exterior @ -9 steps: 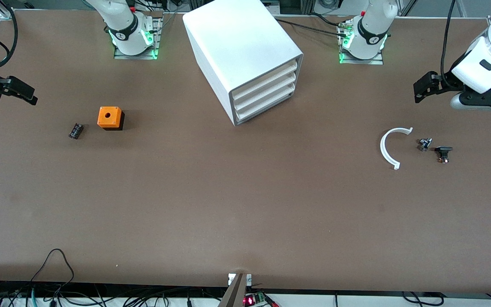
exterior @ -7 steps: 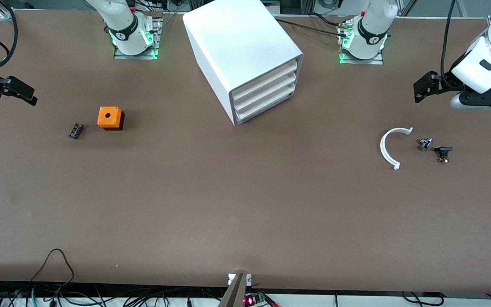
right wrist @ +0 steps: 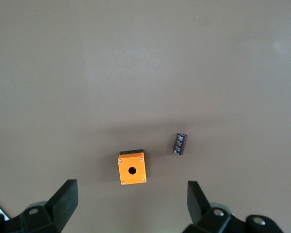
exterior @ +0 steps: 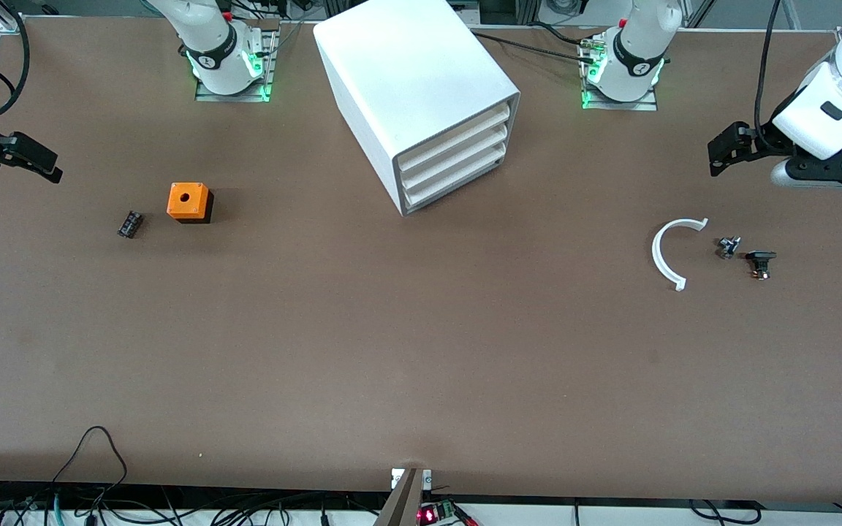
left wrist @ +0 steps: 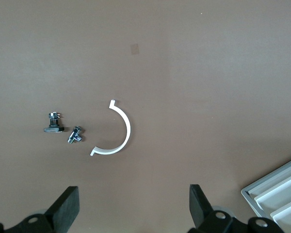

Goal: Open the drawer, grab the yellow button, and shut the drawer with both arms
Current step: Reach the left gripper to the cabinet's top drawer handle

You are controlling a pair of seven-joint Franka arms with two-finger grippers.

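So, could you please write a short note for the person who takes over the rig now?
Left gripper: open, empty, up over the table's left-arm end, above a white curved piece and two small metal parts.
Right gripper: open, empty, over the right-arm end, above the orange cube and small black part.
Cabinet: top drawer shut, like the two below.
Button: not visible.
Done: nothing.
Left: open drawer, take button, close drawer.
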